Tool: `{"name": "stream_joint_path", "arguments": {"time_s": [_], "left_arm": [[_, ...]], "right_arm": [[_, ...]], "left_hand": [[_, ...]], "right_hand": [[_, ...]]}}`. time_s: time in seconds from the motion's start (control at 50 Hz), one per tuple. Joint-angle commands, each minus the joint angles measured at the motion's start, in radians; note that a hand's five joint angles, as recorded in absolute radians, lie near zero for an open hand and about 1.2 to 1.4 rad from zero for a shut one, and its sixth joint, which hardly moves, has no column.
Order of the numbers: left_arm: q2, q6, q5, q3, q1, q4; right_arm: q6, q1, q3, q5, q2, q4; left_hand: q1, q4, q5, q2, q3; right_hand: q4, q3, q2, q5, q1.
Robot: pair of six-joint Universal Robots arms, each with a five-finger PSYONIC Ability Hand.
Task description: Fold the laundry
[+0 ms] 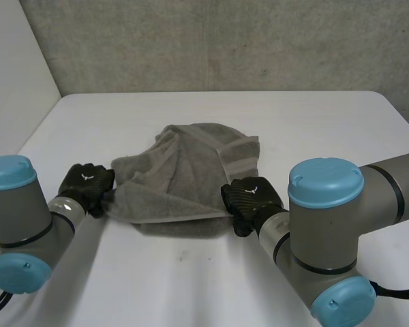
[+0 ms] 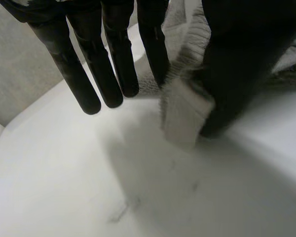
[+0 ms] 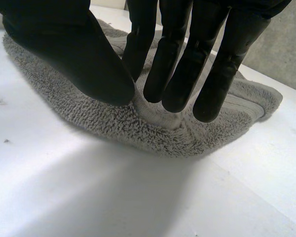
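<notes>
A grey towel [image 1: 184, 177] lies crumpled and partly folded in the middle of the white table [image 1: 307, 122]. My left hand [image 1: 87, 185] is at the towel's near left corner. In the left wrist view that corner [image 2: 185, 112] hangs just off the table, pinched between the thumb [image 2: 241, 64] and the nearest of the straight fingers [image 2: 155, 49]. My right hand [image 1: 251, 197] is at the towel's near right edge. In the right wrist view its thumb [image 3: 79, 59] and fingertips [image 3: 175, 94] squeeze a ridge of the towel [image 3: 113, 123] between them.
A grey wall [image 1: 225, 41] stands behind the table's far edge, and a pale wall [image 1: 13, 61] runs along its left side. Bare tabletop lies in front of the towel [image 1: 191, 279] and to its far right [image 1: 354, 136].
</notes>
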Motion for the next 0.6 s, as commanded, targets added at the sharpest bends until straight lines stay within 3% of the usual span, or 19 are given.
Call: {"name": "stream_joint_path", "arguments": {"time_s": [0.02, 0.12, 0.24, 0.54, 0.56, 0.6], "left_arm": [[0.042, -0.004, 0.029, -0.016, -0.006, 0.033], [0.109, -0.007, 0.094, -0.059, -0.003, 0.034], [0.131, -0.007, 0.097, -0.078, -0.006, 0.020], [0.485, -0.015, 0.095, -0.197, 0.009, -0.035], [0.519, -0.013, 0.095, -0.208, 0.009, -0.044], [0.551, -0.012, 0.095, -0.220, 0.011, -0.055]], "right_arm": [[-0.001, -0.002, -0.009, 0.003, 0.002, 0.002], [-0.001, -0.003, -0.014, 0.005, -0.001, 0.003], [-0.003, -0.017, -0.031, 0.006, -0.015, 0.015], [-0.021, -0.043, -0.035, -0.049, -0.099, 0.107], [-0.027, -0.038, -0.034, -0.076, -0.099, 0.133], [-0.038, -0.035, -0.041, -0.104, -0.102, 0.199]], "left_hand": [[0.554, 0.568, 0.573, 0.568, 0.569], [0.554, 0.568, 0.573, 0.568, 0.569], [0.554, 0.568, 0.573, 0.568, 0.569], [0.554, 0.568, 0.573, 0.568, 0.569], [0.554, 0.568, 0.573, 0.568, 0.569], [0.554, 0.568, 0.573, 0.568, 0.569]], "right_hand": [[0.202, 0.208, 0.213, 0.222, 0.430], [0.202, 0.208, 0.213, 0.222, 0.430], [0.202, 0.208, 0.213, 0.222, 0.430], [0.202, 0.208, 0.213, 0.222, 0.430], [0.142, 0.148, 0.153, 0.162, 0.370], [-0.679, -0.674, -0.669, -0.660, -0.452]]}}
